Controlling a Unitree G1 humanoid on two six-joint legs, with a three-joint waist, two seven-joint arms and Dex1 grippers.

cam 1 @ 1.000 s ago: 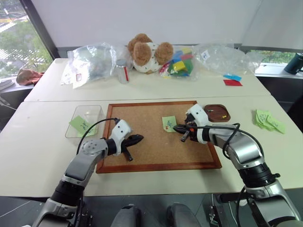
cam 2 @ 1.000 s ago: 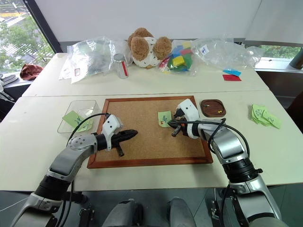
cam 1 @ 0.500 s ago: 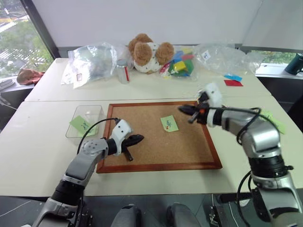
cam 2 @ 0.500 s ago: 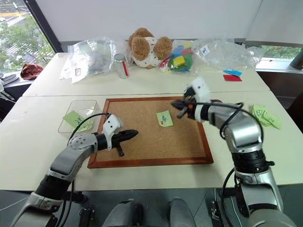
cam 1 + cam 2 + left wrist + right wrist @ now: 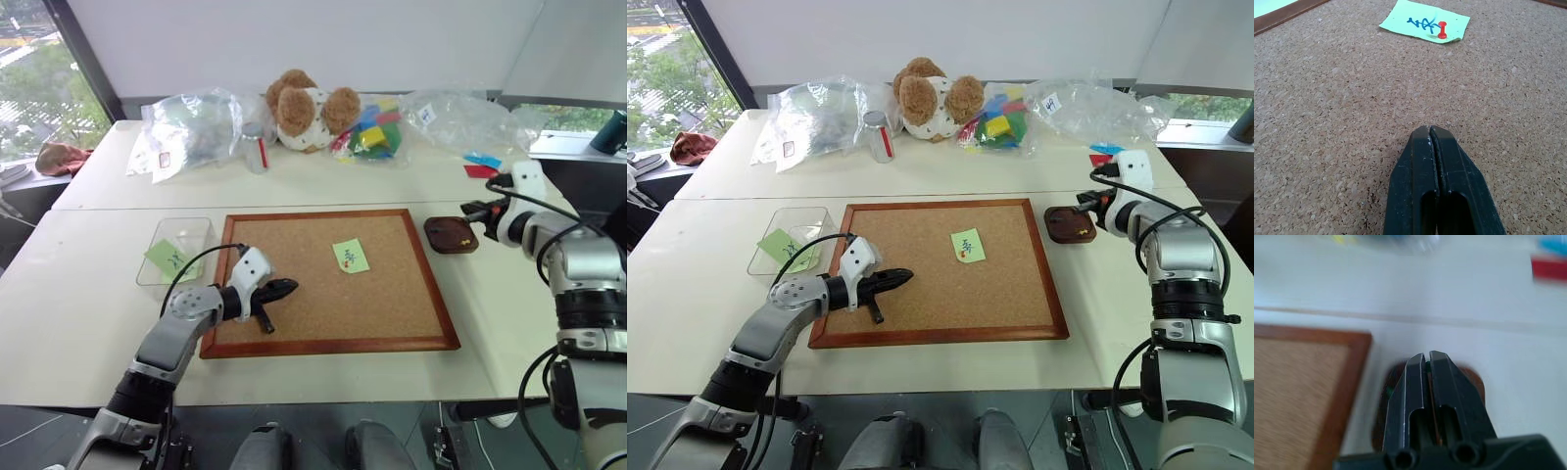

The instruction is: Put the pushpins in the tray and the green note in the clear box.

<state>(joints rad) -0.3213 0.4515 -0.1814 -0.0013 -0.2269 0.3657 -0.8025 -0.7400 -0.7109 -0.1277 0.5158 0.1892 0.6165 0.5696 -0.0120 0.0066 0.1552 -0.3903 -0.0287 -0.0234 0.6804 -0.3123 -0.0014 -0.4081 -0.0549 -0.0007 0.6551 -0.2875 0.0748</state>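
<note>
The green note (image 5: 351, 257) lies on the corkboard, held by a red pushpin (image 5: 1442, 30). My left gripper (image 5: 289, 287) rests shut and empty on the cork, to the left of the note. The dark reddish tray (image 5: 438, 241) sits just past the board's right edge with a yellowish pin (image 5: 460, 238) inside. My right gripper (image 5: 465, 208) hovers at the tray's far right side, shut, with a green speck of a pushpin (image 5: 1426, 364) between its tips. The clear box (image 5: 192, 229) stands left of the board and holds another green note (image 5: 165, 258).
The wood-framed corkboard (image 5: 323, 304) fills the table's middle. Along the back stand a teddy bear (image 5: 304, 108), plastic bags (image 5: 191, 127), a small can (image 5: 255, 147), bagged colour blocks (image 5: 372, 132) and red and blue paper scraps (image 5: 480, 164).
My right gripper left the green note on the board, swung right and upward, and now hangs over the tray. The left arm stayed put.
</note>
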